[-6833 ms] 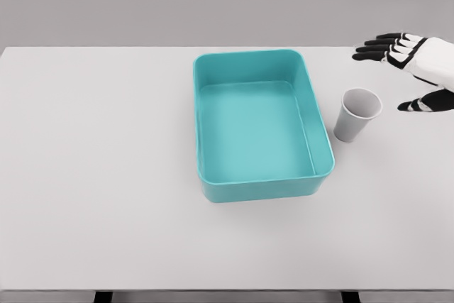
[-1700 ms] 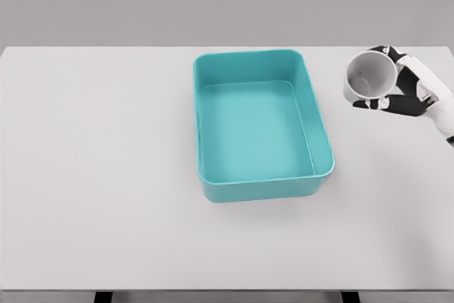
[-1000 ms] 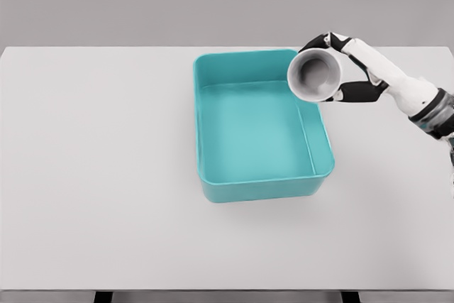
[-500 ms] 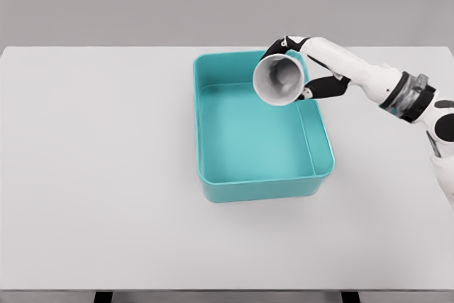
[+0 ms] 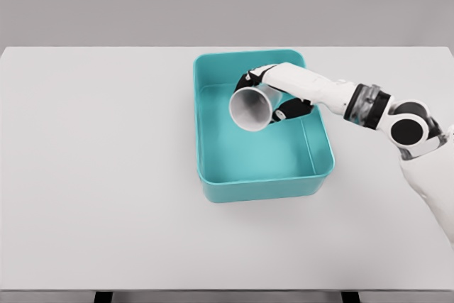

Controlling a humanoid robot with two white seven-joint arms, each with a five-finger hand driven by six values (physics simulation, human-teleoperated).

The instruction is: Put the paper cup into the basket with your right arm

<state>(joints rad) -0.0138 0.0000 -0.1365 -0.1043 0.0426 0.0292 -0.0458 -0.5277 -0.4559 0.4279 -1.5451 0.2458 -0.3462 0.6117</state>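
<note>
Paper cup (image 5: 251, 109) hangs tipped on its side over the basket (image 5: 213, 175), inside its far rim, our right hand (image 5: 273, 95) wrapped around it. We should lower it closer to the basket floor, then loosen the fingers gently so it doesn't roll out.

The basket (image 5: 264, 188) is set on the worktop (image 5: 106, 175), a bit right of centre, nearer the far edge than the near one. The right arm is brought in from the right edge, over the basket's right wall. The right hand (image 5: 273, 94) is found above the basket's far half, w/ the paper cup (image 5: 250, 109) gripped in it. The cup is tipped on its side, mouth toward the near-left, within the basket's outline. The cup isn't touching the basket floor yet.
</note>
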